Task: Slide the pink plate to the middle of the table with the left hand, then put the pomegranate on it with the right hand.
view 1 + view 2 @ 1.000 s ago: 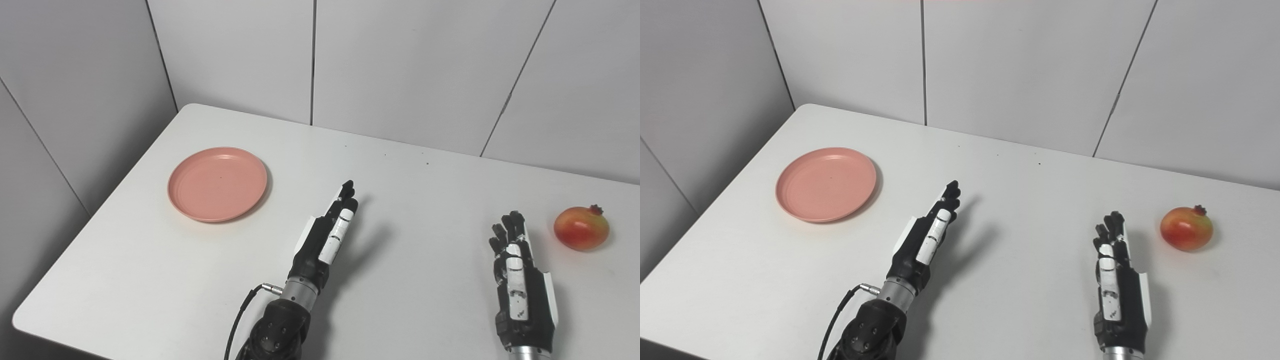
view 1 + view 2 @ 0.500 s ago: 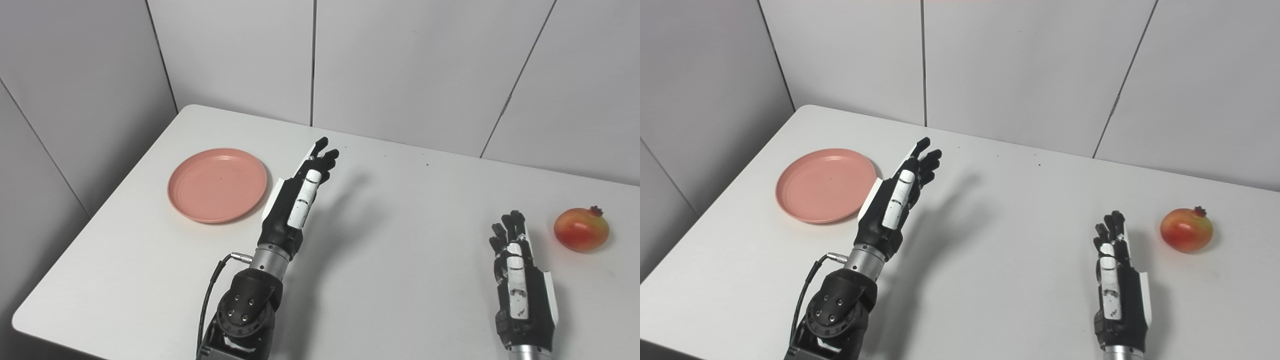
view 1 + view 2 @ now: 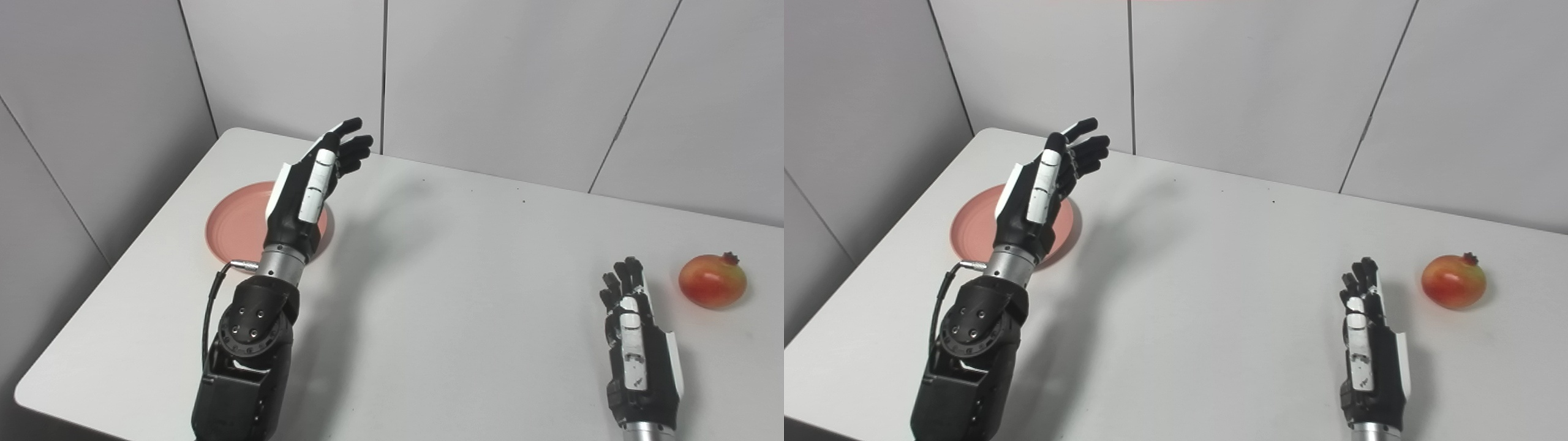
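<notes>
Pink plate [image 3: 236, 223] lies under the raised left hand [image 3: 306, 187], fingers [image 3: 355, 144] spread, holding nothing.

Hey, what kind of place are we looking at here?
Probably a robot test booth or lab, not a home: a bare white table boxed in by plain grey wall panels, with only a pink plate and a pomegranate as props.

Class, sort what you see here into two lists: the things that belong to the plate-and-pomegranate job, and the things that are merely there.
Belong to the job:
pink plate
pomegranate
left hand, open, raised over the plate
right hand, open, beside the pomegranate

Merely there:
table
wall panels
</notes>
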You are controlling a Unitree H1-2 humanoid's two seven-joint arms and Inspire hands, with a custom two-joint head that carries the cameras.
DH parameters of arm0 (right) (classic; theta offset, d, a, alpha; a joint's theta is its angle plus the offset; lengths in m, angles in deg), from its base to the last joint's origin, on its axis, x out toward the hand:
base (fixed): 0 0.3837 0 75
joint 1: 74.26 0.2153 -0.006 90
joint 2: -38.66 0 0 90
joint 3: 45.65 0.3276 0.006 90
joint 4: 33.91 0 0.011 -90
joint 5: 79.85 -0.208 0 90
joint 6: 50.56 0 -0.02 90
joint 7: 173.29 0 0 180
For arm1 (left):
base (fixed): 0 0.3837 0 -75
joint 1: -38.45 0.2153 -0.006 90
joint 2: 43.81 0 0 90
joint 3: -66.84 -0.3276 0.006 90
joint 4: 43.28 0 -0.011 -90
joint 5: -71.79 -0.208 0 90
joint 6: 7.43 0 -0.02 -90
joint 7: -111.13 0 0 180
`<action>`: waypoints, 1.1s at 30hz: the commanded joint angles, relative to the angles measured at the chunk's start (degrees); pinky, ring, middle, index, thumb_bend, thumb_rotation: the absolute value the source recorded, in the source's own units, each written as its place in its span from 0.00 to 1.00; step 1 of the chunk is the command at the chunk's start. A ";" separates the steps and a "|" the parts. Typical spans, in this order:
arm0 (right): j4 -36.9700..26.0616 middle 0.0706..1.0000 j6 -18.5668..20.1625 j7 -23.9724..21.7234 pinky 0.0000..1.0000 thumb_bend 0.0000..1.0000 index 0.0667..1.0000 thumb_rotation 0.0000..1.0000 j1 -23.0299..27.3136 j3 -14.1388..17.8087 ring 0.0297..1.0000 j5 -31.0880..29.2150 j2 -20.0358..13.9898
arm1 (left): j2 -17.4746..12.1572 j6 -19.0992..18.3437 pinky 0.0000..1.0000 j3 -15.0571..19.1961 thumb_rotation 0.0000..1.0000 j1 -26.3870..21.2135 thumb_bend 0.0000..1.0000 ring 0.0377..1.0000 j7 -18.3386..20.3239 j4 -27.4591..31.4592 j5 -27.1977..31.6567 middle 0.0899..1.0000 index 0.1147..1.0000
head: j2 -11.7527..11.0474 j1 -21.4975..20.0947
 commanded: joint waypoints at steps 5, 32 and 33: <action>2.27 0.98 -2.73 -0.31 1.00 0.49 0.98 0.86 -0.95 -0.05 0.97 -0.22 0.38 | -2.37 5.71 0.69 4.38 1.00 -5.51 0.77 0.70 -2.65 -5.76 0.84 0.69 0.69 | 0.37 -0.04; 1.59 0.98 -2.33 -0.39 1.00 0.51 0.98 0.88 -1.35 0.23 0.97 -0.37 0.37 | -16.22 14.95 0.82 10.02 1.00 -4.98 0.90 0.75 -3.53 -19.51 -0.63 0.71 0.71 | 0.75 0.97; 1.64 0.98 -2.38 -0.39 1.00 0.51 0.99 0.88 -1.35 0.23 0.97 -0.36 0.37 | -16.51 15.25 0.81 10.16 1.00 -4.83 0.89 0.75 -3.53 -19.91 -0.55 0.71 0.71 | 0.66 0.97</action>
